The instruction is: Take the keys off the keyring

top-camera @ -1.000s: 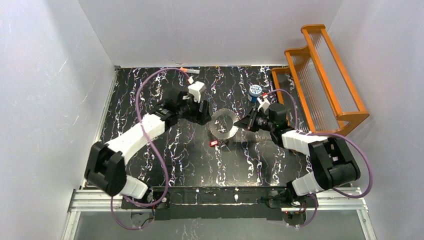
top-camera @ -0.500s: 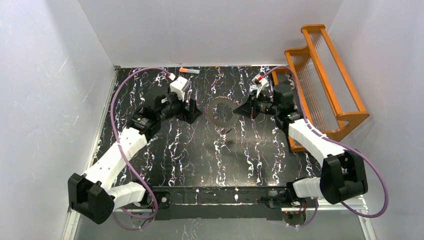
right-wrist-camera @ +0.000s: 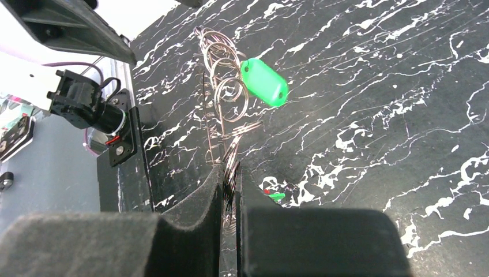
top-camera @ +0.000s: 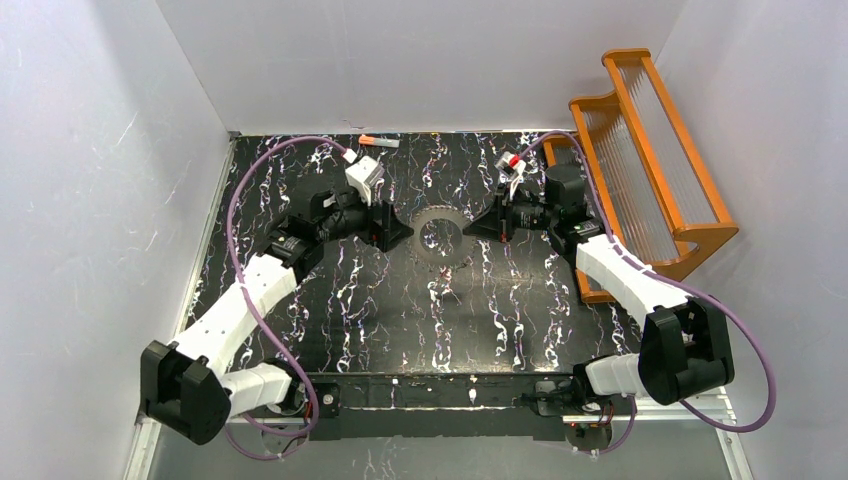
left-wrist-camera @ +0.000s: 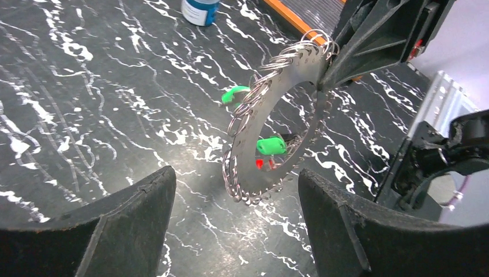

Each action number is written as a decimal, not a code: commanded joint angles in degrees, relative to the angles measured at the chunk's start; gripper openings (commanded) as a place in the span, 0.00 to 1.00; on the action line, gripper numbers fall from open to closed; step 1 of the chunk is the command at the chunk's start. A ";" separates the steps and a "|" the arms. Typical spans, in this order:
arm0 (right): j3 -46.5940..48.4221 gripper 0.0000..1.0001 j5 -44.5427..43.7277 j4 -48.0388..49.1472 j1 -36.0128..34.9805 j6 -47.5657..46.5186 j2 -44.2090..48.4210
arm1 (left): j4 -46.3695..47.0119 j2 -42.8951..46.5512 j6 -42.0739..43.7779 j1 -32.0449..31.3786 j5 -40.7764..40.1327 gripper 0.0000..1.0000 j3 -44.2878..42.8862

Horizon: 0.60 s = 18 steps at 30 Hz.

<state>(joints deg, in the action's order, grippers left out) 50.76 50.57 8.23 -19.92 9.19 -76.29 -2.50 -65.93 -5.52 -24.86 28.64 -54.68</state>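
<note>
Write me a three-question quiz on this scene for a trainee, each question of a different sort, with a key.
1. Which pincer holds the keyring up on its edge?
2. True or false: the left pincer stands open.
3. The keys hanging from the keyring have heads of which colour? A green, B blue, C yellow.

Key: 1 the right pincer; 2 true; 3 A.
</note>
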 commanded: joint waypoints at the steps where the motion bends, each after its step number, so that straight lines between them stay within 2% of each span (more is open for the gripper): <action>1: -0.75 0.01 5.04 6.53 -0.19 1.63 1.52 | 4.54 -2.51 -3.76 0.34 7.89 0.74 1.06; 12: -5.09 0.01 3.76 15.21 -0.48 9.74 3.14 | 5.24 -5.85 -5.86 0.27 10.64 0.73 1.06; 18: -8.20 0.01 2.92 20.05 -0.57 13.25 4.87 | 10.13 -7.46 -10.55 0.33 14.34 0.74 2.50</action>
<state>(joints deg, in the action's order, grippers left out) 44.23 53.01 19.07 -20.25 17.98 -74.74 4.29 -72.79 -12.73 -24.86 39.11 -53.41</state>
